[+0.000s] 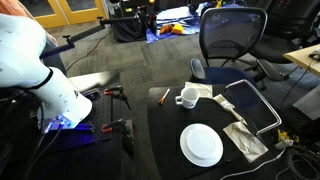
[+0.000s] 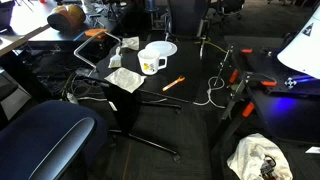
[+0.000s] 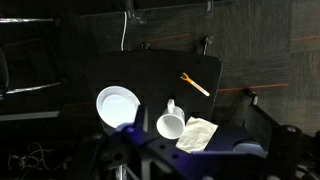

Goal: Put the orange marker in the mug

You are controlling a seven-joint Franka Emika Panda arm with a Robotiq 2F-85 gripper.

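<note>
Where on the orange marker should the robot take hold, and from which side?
Grip the thin orange marker at its middle, from straight above, jaws closing across its narrow width. It lies flat on the black tabletop, diagonal in the wrist view, apart from the white ceramic mug, so both long sides are free.

Round white plate (image 1: 201, 145), crumpled paper napkin (image 1: 243, 139), black table (image 1: 165, 128), mesh office chair (image 1: 232, 35), grey carpet (image 1: 130, 60)

Arm (image 1: 45, 80) up hi; end effector (image 3: 188, 163) blurry.

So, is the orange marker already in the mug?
No, the orange marker lies on the black table, apart from the mug.
</note>
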